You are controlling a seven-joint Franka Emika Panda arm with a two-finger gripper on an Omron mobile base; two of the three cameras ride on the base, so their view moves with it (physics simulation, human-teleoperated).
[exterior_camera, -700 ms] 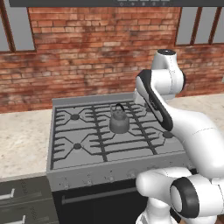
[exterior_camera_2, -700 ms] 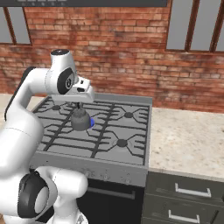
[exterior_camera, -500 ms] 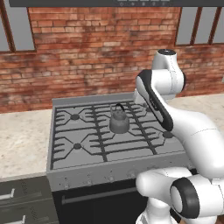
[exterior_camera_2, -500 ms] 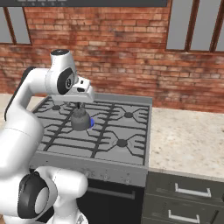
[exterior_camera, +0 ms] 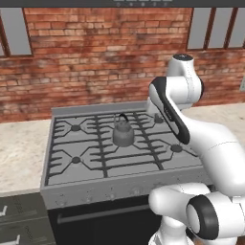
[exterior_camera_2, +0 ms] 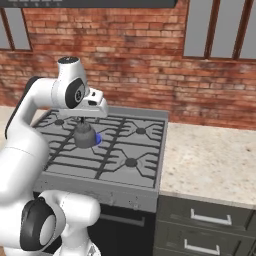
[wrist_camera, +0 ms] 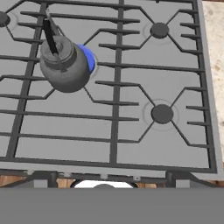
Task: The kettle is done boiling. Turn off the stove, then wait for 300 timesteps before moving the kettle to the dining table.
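The white arm rises from the base and bends forward. Its gripper (exterior_camera_2: 82,120) points down, jaws spread wide, holding nothing.

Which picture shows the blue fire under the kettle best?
The hand view: the blue flame peeks out beside the kettle. The right base view shows a small blue spot; in the left base view the kettle hides it.

Kettle (exterior_camera: 123,134) on stove (exterior_camera: 86,162) centre

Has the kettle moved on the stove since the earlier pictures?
No. The kettle sits at the same spot on the stove grates, over the centre burner, in both base views, with blue flame showing beside it in the right one.
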